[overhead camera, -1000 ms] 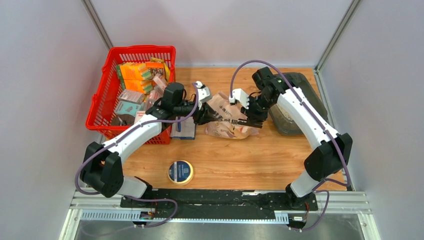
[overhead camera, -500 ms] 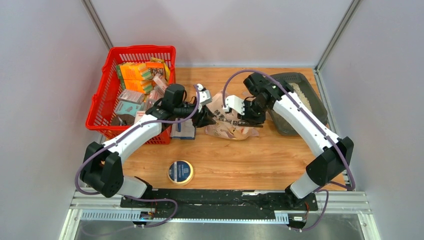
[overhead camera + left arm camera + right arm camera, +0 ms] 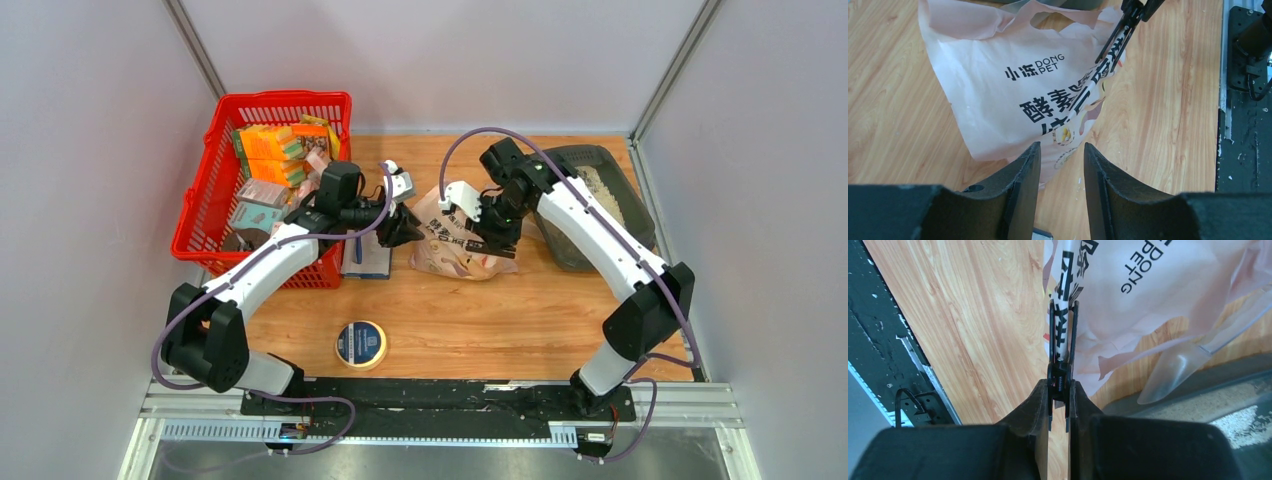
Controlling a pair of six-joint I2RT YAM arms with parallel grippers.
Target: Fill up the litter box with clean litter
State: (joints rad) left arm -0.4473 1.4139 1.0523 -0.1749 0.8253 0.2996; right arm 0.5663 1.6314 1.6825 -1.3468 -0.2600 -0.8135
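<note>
The dark grey litter box [image 3: 622, 170] sits at the far right, with clean litter [image 3: 603, 190] spread inside it; the right wrist view shows its rim [image 3: 1198, 385] and the litter [image 3: 1243, 426]. A pale pink printed bag [image 3: 455, 240] lies mid-table. My right gripper [image 3: 492, 238] [image 3: 1058, 385] is shut on a black bag clip [image 3: 1062, 335] that pinches a fold of the bag. That clip [image 3: 1118, 35] also shows in the left wrist view. My left gripper [image 3: 400, 226] [image 3: 1060, 146] stands open at the corner of the bag [image 3: 1013, 95], with nothing gripped.
A red mesh basket [image 3: 205, 215] full of boxes stands at the back left, close behind my left arm. A small blue and white box [image 3: 368, 262] lies beside it. A tape roll [image 3: 361, 343] rests near the front edge. A clear scoop [image 3: 1175, 367] lies over the litter box rim.
My right arm has shifted slightly left with the clip and the bag's fold. My left gripper has drawn back a little to the left.
</note>
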